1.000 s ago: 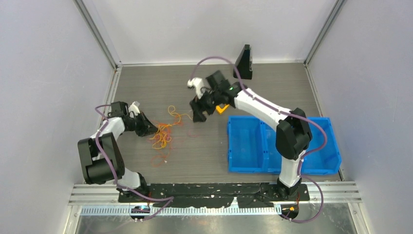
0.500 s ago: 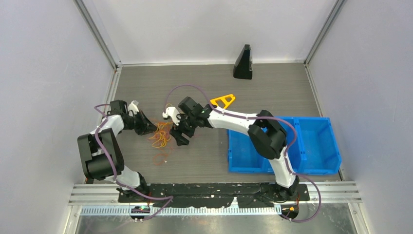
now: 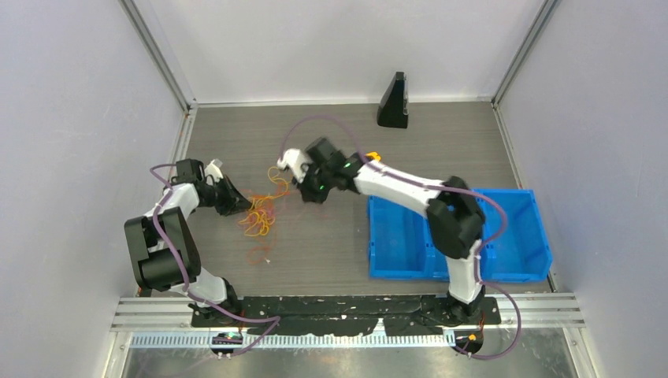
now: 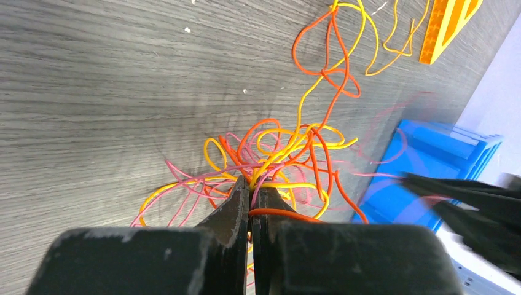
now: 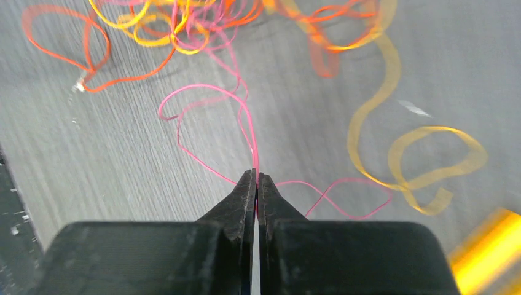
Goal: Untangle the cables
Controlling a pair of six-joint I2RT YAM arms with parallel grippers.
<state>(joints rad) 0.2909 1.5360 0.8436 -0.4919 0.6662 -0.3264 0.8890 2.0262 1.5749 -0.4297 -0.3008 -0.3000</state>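
The cables (image 3: pixel 260 214) are thin orange, yellow and pink strands in a loose tangle on the grey table, left of centre. My left gripper (image 3: pixel 239 208) sits at the tangle's left edge, shut on a bunch of yellow, orange and pink strands (image 4: pixel 289 147), pinched at the jaw tips (image 4: pixel 252 187). My right gripper (image 3: pixel 306 195) hovers just right of the tangle. It is shut on a single pink strand (image 5: pixel 209 98) that runs from its tips (image 5: pixel 256 175) back into the heap. A blurred yellow strand (image 5: pixel 393 123) curls on the table beside it.
A separate orange loop (image 3: pixel 258 253) lies nearer the bases. A yellow triangular frame (image 3: pixel 372 157) shows behind the right arm. A blue three-compartment bin (image 3: pixel 398 236) stands to the right. A black wedge-shaped stand (image 3: pixel 394 102) is at the back wall.
The right arm moved down to the tangle, shut its open gripper on a pink strand and drew back a little. The left gripper stayed shut on the tangle.
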